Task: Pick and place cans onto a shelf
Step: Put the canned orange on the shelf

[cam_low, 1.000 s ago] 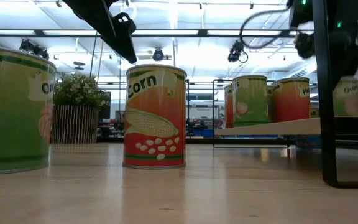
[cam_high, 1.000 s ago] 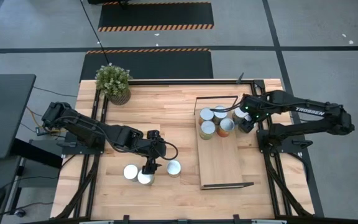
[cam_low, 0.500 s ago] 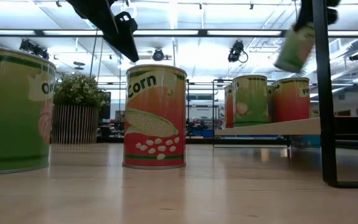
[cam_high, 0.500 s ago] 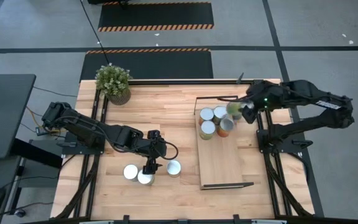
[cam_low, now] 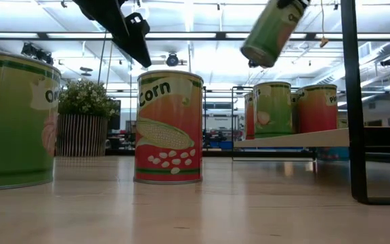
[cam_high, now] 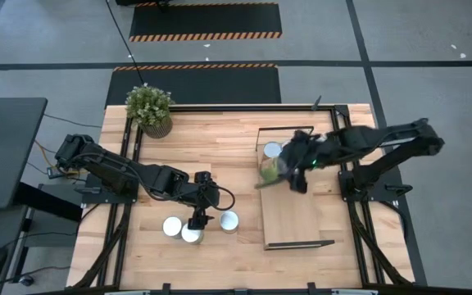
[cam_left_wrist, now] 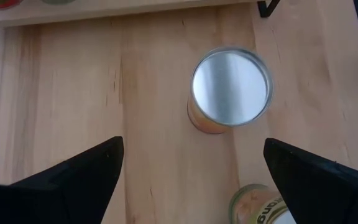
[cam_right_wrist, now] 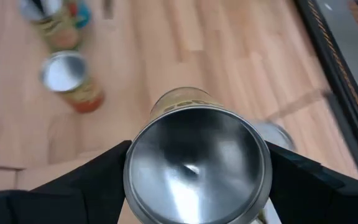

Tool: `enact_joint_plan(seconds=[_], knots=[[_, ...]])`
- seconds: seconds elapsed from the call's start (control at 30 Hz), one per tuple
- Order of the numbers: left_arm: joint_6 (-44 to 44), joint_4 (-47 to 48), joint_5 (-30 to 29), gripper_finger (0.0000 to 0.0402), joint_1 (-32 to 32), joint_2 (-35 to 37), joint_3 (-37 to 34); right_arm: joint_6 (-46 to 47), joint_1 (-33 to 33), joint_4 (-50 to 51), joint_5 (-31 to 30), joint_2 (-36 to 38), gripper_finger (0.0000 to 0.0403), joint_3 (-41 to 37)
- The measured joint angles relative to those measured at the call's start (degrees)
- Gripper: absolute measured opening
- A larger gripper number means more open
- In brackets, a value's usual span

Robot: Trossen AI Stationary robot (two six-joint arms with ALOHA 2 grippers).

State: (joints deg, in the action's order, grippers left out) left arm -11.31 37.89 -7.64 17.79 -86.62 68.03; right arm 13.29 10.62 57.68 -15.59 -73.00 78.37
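Observation:
My right gripper (cam_high: pixel 279 167) hangs above the far half of the light-wood shelf (cam_high: pixel 289 217), shut on a green-labelled can (cam_high: pixel 269 170). The low view shows that can (cam_low: pixel 274 30) tilted, high in the air. One can (cam_high: pixel 273 150) shows on the shelf's far end; the arm hides the cans beside it. Three cans (cam_high: pixel 172 227) (cam_high: pixel 192 235) (cam_high: pixel 229 220) stand on their bases at the table's near left. My left gripper (cam_high: pixel 196 218) hovers open just above them, and an orange can (cam_left_wrist: pixel 230 86) stands ahead of its fingers. My right gripper pinches the green can's round side (cam_right_wrist: pixel 135 155) between its two fingers, one on each side, near the end whose shiny face (cam_right_wrist: pixel 196 163) looks back at the wrist. The fingers slant down from the table's right. The can is lifted clear of the shelf and tilted.
A potted plant (cam_high: pixel 149 106) stands at the table's far left corner. The shelf's black end frame (cam_low: pixel 355 102) rises at its near end. Bare tabletop lies between the three cans and the shelf (cam_low: pixel 296 139), on which cans (cam_low: pixel 273 108) (cam_low: pixel 317 108) stand.
My right gripper has lifted the green can off the shelf's far right corner, gone up and toward the table's left, and rolled. The can, upright before, now hangs tilted above the shelf.

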Motion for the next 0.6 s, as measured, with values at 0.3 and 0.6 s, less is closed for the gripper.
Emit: enact_joint_plan(seconds=[0.3,0.6], knots=[[-1.1,1.1,0.0,0.0393,0.0,0.0,0.0,-6.2,7.7,7.8,1.5,-13.8,0.0328,9.7],[-1.1,1.1,0.0,0.0393,0.0,0.0,0.0,-14.5,10.5,12.0,5.1,-24.4,0.0328,10.4]])
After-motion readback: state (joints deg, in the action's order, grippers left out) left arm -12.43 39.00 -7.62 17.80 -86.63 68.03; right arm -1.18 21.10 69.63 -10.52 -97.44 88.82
